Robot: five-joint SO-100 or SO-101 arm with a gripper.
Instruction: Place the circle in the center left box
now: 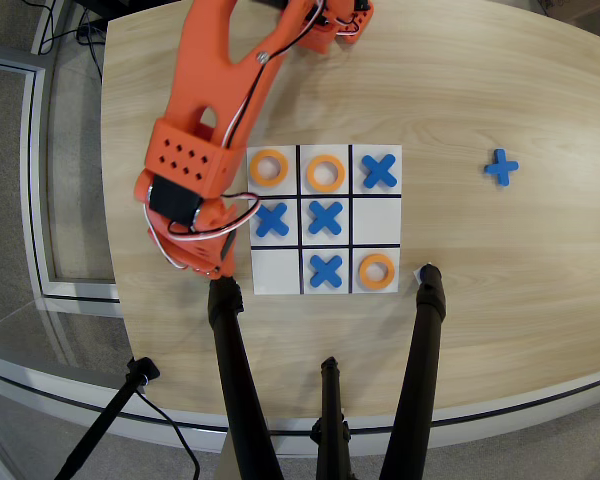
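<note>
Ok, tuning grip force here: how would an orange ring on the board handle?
The top-left ring looks small and flat, so probably light and stiff. Lying flat on the board, it would likely slide, not roll, and offers little edge to pinch.
</note>
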